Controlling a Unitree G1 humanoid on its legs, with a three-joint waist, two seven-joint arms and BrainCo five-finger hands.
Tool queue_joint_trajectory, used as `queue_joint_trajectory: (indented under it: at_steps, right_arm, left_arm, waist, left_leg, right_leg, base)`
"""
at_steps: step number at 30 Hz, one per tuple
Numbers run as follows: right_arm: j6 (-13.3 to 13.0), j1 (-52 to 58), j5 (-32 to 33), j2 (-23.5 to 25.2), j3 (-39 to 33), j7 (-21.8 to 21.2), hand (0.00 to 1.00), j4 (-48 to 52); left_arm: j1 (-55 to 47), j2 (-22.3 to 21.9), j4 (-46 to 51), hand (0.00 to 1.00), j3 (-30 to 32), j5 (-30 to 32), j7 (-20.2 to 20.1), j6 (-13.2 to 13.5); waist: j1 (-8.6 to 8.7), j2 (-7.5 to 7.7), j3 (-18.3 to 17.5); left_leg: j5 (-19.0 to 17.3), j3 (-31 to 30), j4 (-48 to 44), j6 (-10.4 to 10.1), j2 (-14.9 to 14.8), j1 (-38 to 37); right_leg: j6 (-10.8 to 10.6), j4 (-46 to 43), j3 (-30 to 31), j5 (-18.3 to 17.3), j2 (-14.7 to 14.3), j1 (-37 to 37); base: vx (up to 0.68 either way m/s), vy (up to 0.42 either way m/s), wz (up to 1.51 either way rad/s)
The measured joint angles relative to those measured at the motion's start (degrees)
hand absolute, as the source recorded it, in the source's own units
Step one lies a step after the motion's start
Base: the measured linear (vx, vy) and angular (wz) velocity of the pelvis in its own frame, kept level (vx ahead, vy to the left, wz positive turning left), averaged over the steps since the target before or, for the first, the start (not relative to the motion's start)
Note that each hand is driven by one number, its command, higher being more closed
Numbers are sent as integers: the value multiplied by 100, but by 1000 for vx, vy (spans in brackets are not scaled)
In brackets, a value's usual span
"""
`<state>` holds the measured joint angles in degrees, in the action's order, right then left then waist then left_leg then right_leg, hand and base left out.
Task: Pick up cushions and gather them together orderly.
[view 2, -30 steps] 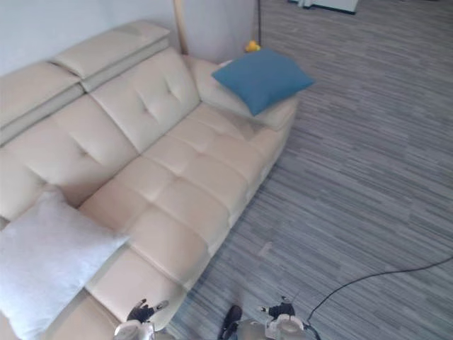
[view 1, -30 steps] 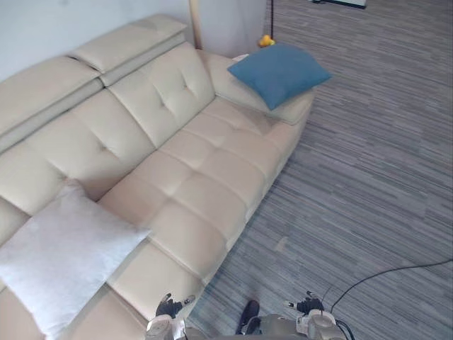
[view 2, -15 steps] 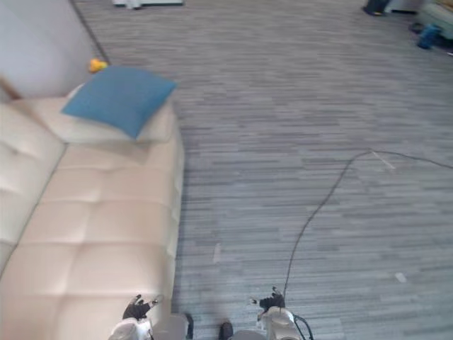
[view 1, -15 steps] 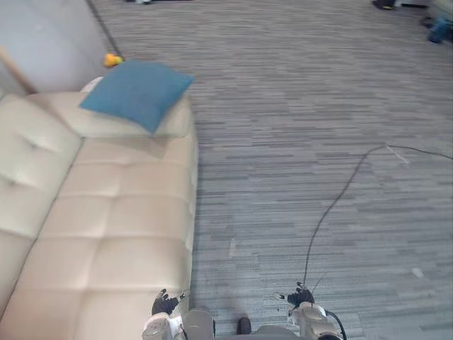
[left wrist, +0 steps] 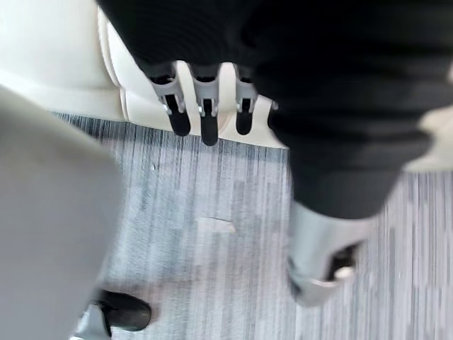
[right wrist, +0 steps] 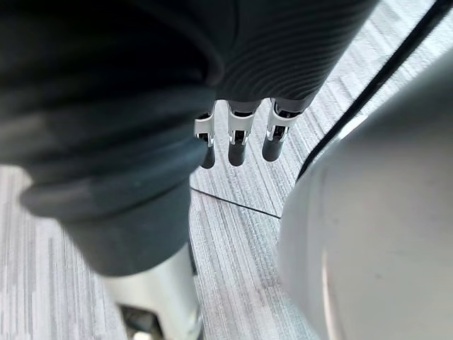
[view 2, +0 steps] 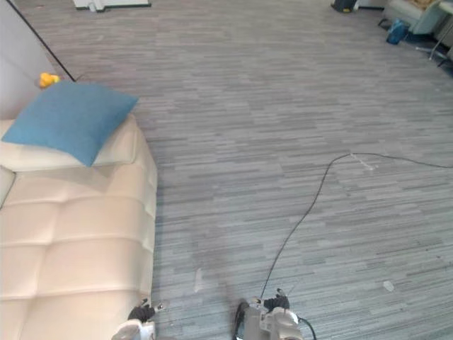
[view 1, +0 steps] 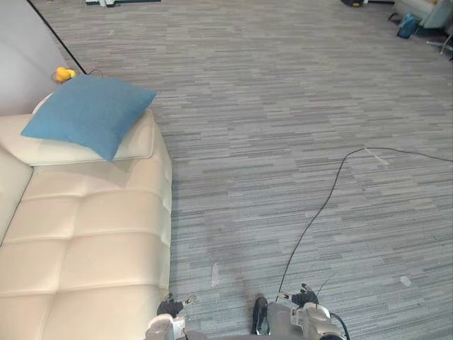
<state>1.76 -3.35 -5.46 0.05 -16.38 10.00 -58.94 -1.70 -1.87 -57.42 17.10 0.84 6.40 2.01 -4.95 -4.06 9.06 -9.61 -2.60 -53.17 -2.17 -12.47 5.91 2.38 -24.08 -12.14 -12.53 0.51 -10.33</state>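
Aiming for the blue cushion lying on the far arm of the sofa; it should be walking closer first, since the left hand and right hand are hanging loose, empty.

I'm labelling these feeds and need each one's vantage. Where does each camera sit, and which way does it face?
Left eye: on the head, looking down at the grey floor and the sofa end carrying the blue cushion; left hand and right hand at the lower edge.
Right eye: beside it, same scene slightly shifted.
Left wrist: along its own straight fingers, toward the sofa front and floor.
Right wrist: along its own straight fingers, toward the floor.
Shared: both eyes show cushion, sofa, both hands.
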Motion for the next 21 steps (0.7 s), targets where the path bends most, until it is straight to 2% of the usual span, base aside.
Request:
queue_joint_trajectory:
  at_steps: [1,2,3,5,6,7,8,9,10,11,12,13,14,15,16,17,18,19,20,21]
  right_arm:
    - [0,36,58,-4,94,24,0,-30]
    - [0,78,109,33,100,20,0,-53]
    - [0,80,116,45,100,21,0,-54]
    - [-2,63,185,44,78,21,0,-49]
    - [-2,64,194,38,74,21,0,-49]
    - [2,65,210,12,62,25,0,-48]
    - [5,63,210,-14,29,34,0,-48]
    - [4,61,210,-21,6,36,0,-45]
    - [2,51,210,-44,-49,46,0,-63]
    - [10,-6,209,-15,-26,71,0,-118]
    - [7,-45,209,4,-30,76,0,-150]
    - [9,-90,207,5,-42,71,0,-158]
    - [7,-58,194,-1,-57,69,0,-159]
    - [5,-36,187,0,-85,65,0,-160]
    - [1,29,165,-2,-143,57,0,-165]
    - [-8,63,157,-4,-142,54,0,-154]
    - [-13,131,158,1,-135,29,0,-154]
    - [-14,193,158,1,-129,10,0,-121]
    - [-18,310,167,8,-114,-6,0,-14]
    - [-58,337,165,-6,-106,3,0,109]
  left_arm:
    - [-14,-6,131,0,-16,4,-9,16]
    - [-16,10,234,0,-29,3,-8,29]
    - [-18,18,261,0,-36,2,-9,32]
    - [-19,38,373,0,-72,-13,-8,75]
    - [-19,38,392,0,-73,-18,-9,85]
    - [-10,39,423,0,-72,-27,-9,104]
    - [-9,42,439,0,-74,-26,-9,104]
    - [-10,39,441,0,-74,-26,-9,104]
    - [-14,37,437,0,-77,-58,-16,105]
    - [30,115,447,0,-90,-94,-13,124]
    - [43,133,447,0,-124,-99,-23,134]
    - [52,177,443,0,-118,-108,-23,127]
    - [52,181,415,0,-107,-107,-25,125]
    - [52,181,383,0,-107,-108,-25,126]
    - [56,184,311,0,-149,-104,-27,114]
    - [62,185,300,0,-197,-104,-26,100]
    - [82,249,198,0,-314,-99,-33,29]
    - [73,256,168,0,-321,-99,-36,-3]
    - [46,260,163,0,-345,-101,-34,-16]
    - [30,267,156,0,-344,-99,-31,-17]
  waist:
    - [-72,-8,36]
    - [-112,63,70]
    - [-117,84,82]
    - [-135,154,86]
    - [-138,164,84]
    - [-143,188,102]
    - [-144,200,104]
    - [-145,200,104]
    - [-175,194,96]
    - [-254,398,107]
    - [-274,443,111]
    - [-306,464,97]
    - [-377,481,94]
    - [-382,487,89]
    - [-369,492,82]
    - [-348,486,76]
    - [-255,497,81]
    - [-201,496,82]
    - [-137,482,87]
    - [-134,464,79]
  left_leg:
    - [-110,209,-940,-39,-150,448]
    - [-251,497,-1125,-47,-165,727]
    - [-280,598,-1086,-39,-159,806]
    - [-504,1266,-25,61,-131,1345]
    - [-504,1383,291,63,-93,1406]
    - [-445,1739,1384,97,59,1452]
    - [-215,2007,2283,166,242,1488]
    - [-82,2089,2590,164,286,1488]
    - [486,2168,3083,259,405,1460]
    - [527,2278,3167,417,642,1365]
    - [430,2267,3122,539,694,1392]
    - [230,2270,2899,654,729,1385]
    - [-17,2255,2814,691,817,1197]
    - [-94,2243,2807,701,855,1110]
    - [-272,2106,2866,710,981,779]
    - [-340,1982,2927,693,1046,653]
    - [-443,1732,3037,697,1155,319]
    - [-473,1595,3140,706,1204,99]
    - [-519,1402,3382,703,1238,-316]
    - [-547,1264,3553,694,1235,-592]
  right_leg:
    - [72,309,-9,-44,-76,540]
    - [74,656,-22,-47,-38,994]
    - [73,767,-31,-47,-18,1096]
    - [-19,1373,-153,-39,101,1683]
    - [-77,1442,-190,-45,135,1779]
    - [-192,1623,-298,-99,238,1994]
    - [-331,1750,-408,-184,333,2180]
    - [-373,1791,-442,-209,352,2240]
    - [-497,1881,-460,-288,360,2355]
    - [-529,1978,-412,-295,549,2451]
    - [-508,1994,-382,-159,586,2436]
    - [-600,1894,-236,101,672,2447]
    - [-680,1357,-58,153,775,2398]
    - [-701,1084,-15,166,824,2356]
    - [-1069,-117,46,375,990,2031]
    - [-1175,-734,65,532,1060,1825]
    - [-1211,-2133,168,451,1090,1292]
    - [-1150,-2629,167,306,1081,1042]
    - [-975,-3052,22,64,1077,602]
    - [-804,-2932,-196,-79,1092,264]
  base:
    - [439,-57,3]
    - [429,-53,4]
    - [387,-43,12]
    - [369,9,21]
    - [516,126,34]
    - [453,147,46]
    - [472,172,46]
    - [393,177,37]
    - [494,215,18]
    - [596,246,14]
    - [595,265,9]
    - [608,296,10]
    - [513,276,13]
    - [502,258,31]
    - [380,187,38]
    - [448,183,78]
    - [427,113,83]
    - [498,95,112]
    - [473,60,92]
    - [377,27,82]
